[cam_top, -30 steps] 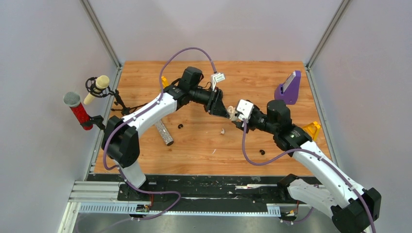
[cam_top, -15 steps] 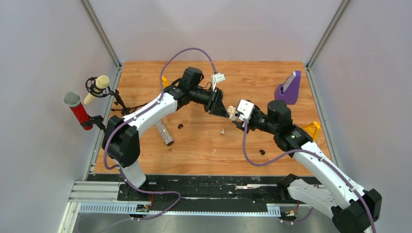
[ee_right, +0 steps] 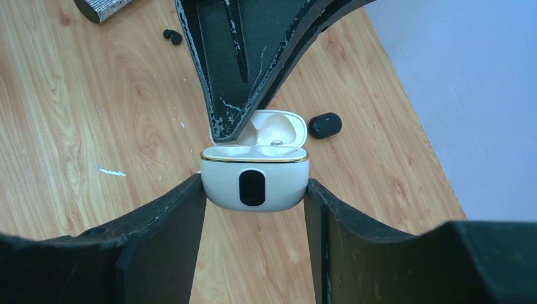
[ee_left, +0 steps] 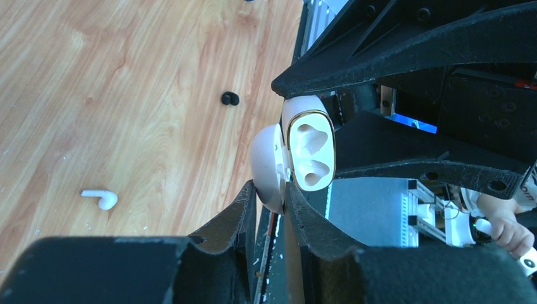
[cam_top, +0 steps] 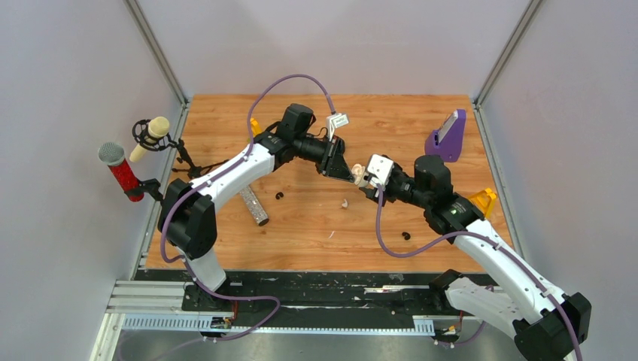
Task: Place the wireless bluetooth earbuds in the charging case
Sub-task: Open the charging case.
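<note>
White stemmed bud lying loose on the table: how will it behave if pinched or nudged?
The white bud looks glossy and rounded, so it could squirt out of closing jaws. Tiny beside the charging case, it's likely very light and apt to skid on the smooth table. Its bent stem should make it pivot rather than roll.
</note>
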